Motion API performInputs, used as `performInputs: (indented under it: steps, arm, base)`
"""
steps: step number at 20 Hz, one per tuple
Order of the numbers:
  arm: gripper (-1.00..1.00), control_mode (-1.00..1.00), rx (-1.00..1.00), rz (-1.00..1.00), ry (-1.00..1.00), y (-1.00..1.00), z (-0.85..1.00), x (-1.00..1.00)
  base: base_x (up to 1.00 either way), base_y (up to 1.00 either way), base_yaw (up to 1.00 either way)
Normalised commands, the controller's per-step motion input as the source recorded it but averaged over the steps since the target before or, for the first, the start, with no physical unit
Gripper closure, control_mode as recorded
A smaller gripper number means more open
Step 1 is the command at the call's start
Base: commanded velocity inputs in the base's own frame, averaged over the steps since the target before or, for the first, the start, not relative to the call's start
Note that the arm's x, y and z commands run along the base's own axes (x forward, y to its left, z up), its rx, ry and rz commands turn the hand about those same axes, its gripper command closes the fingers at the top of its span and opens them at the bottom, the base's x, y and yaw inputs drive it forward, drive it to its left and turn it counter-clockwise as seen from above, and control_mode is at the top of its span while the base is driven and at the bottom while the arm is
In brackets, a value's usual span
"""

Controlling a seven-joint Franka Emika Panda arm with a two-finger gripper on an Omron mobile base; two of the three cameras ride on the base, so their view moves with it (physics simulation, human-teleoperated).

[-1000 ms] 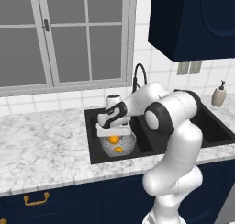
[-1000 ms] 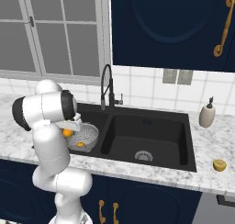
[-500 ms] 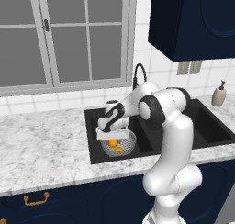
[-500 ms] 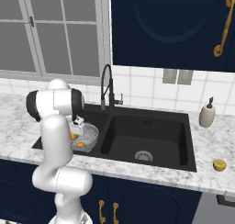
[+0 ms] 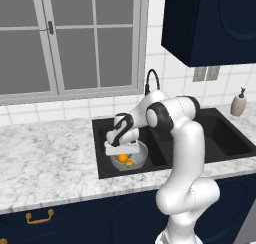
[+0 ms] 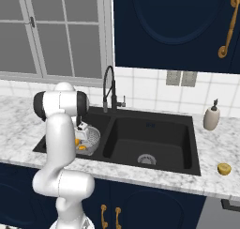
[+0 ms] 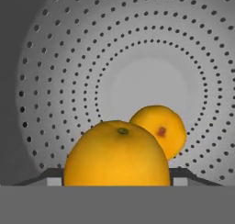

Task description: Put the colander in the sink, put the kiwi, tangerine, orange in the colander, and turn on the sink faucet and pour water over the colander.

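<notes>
The grey perforated colander (image 5: pixel 140 155) (image 6: pixel 94 136) (image 7: pixel 137 58) sits in the left basin of the black sink (image 5: pixel 222 138) (image 6: pixel 154 139). My gripper (image 5: pixel 121 151) (image 7: pixel 117 177) reaches down into it and is shut on the orange (image 7: pixel 117 156) (image 5: pixel 122 158), one dark fingertip on each side. The smaller tangerine (image 7: pixel 163 129) lies on the colander's floor just beyond the orange. A small yellow-brown fruit, apparently the kiwi (image 6: pixel 224 169), rests on the counter right of the sink. The black gooseneck sink faucet (image 5: pixel 150 80) (image 6: pixel 108 87) stands behind the sink, with no water visible.
A beige soap dispenser (image 5: pixel 239 102) (image 6: pixel 211 118) stands at the sink's back right. A window is behind the marble counter (image 5: pixel 45 158) and dark blue cabinets hang above on the right. The right basin has a silver drain (image 6: pixel 146 158).
The hand has come down and slightly left with the orange, from above the colander's rim into the bowl. The arm's elbow has swung aside.
</notes>
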Motion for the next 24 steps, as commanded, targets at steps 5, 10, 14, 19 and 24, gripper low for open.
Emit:
performInputs:
  steps: [5, 10, 14, 19, 24]
  arm:
    - [-1.0, -1.0, 0.0, 0.0, 0.0, 0.0, 0.0, 0.0]
    - [-1.0, -1.0, 0.0, 0.0, 0.0, 0.0, 0.0, 0.0]
    - [-1.0, -1.0, 0.0, 0.0, 0.0, -0.12, 0.26, -0.03]
    - [-1.0, -1.0, 0.0, 0.0, 0.0, -0.17, 0.51, -0.43]
    - [-1.0, -1.0, 0.0, 0.0, -0.02, -0.1, 0.61, -0.77]
  base:
    - [0.0, 0.0, 0.0]
    - [0.0, 0.0, 0.0]
    - [0.0, 0.0, 0.0]
    - [0.0, 0.0, 0.0]
    - [0.0, 0.0, 0.0]
